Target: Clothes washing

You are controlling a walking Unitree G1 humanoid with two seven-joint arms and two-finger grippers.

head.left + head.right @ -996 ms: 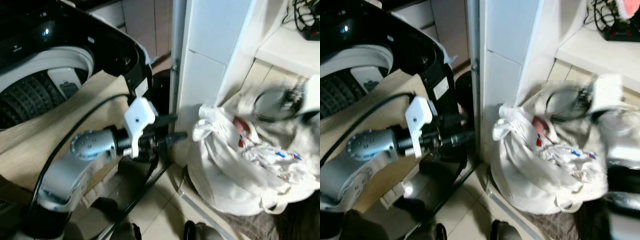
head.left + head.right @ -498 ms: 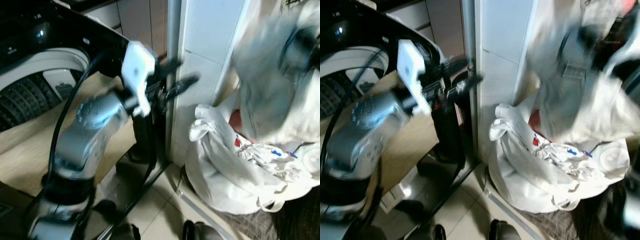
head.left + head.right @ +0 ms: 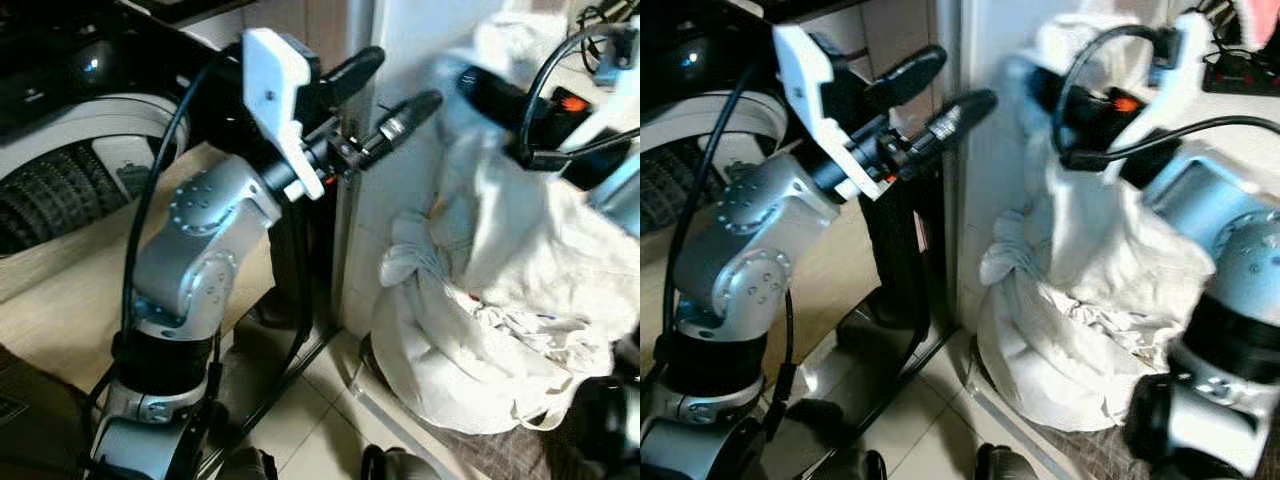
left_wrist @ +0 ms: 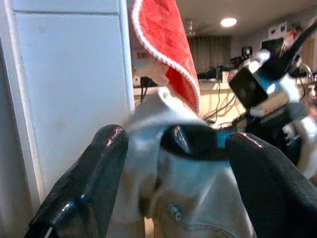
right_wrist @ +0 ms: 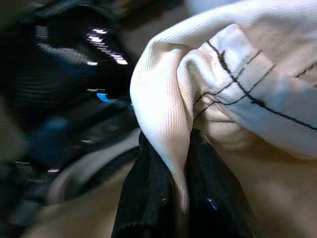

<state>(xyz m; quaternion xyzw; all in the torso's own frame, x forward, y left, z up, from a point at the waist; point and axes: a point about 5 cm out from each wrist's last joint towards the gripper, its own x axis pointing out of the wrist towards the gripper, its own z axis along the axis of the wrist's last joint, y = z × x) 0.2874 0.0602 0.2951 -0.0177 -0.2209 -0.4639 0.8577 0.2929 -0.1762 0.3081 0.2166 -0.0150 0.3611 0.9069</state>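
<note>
**Garment lifted from the laundry bag, washer drum waiting**

The right gripper (image 5: pixel 171 163) has its two black fingers pressed together on a fold of a cream ribbed garment (image 5: pixel 233 94) with dark stitching, the cloth pinched between them. In the head views that garment (image 3: pixel 500 200) hangs above the white laundry bag (image 3: pixel 470 350), draping down toward the bag's open mouth, so it is off the pile but not far from it.

The left gripper (image 3: pixel 385 85) is raised beside the white pillar (image 3: pixel 400 180) that stands just left of the bag. Its fingers are spread apart and hold nothing; through its wrist camera they frame the hanging pale cloth (image 4: pixel 193 198) and a red towel (image 4: pixel 166 44) higher up behind it. It looks placed to help take the garment, though motion blur makes that uncertain.

The washing machine (image 3: pixel 90 150) sits on the far side of the pillar from the bag, its drum opening showing to the robot's left. A tan cloth (image 3: pixel 60 300) lies in front of it.

As for progress, this reads as an early stage: one item is picked up, and more crumpled clothes (image 3: pixel 520 325) are heaped in the bag. Carrying the garment across the pillar to the drum, dropping it in, and emptying the bag all appear left to do.
</note>
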